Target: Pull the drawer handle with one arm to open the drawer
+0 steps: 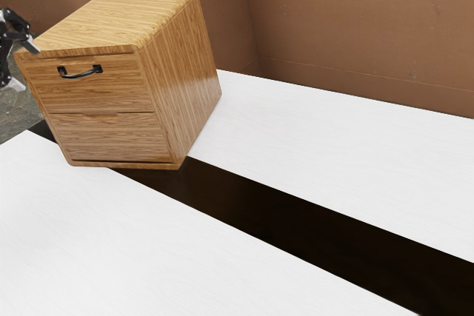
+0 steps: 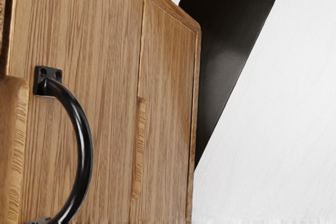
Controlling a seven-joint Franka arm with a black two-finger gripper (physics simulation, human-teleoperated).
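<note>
Item: gripper (image 1: 13,35), at the exterior view's left edge; whether spread or closed cannot be told. Handle (image 1: 80,72), black, on the upper drawer (image 1: 100,94) of the wooden cabinet (image 1: 178,72), lies near at its 4 o'clock, apart; long axis 9-to-3.

Arm (image 1: 10,35) at the exterior view's far left edge, mostly cropped

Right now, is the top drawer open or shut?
Shut: the top drawer lies flush with the lower drawer, and nothing holds its handle.
</note>
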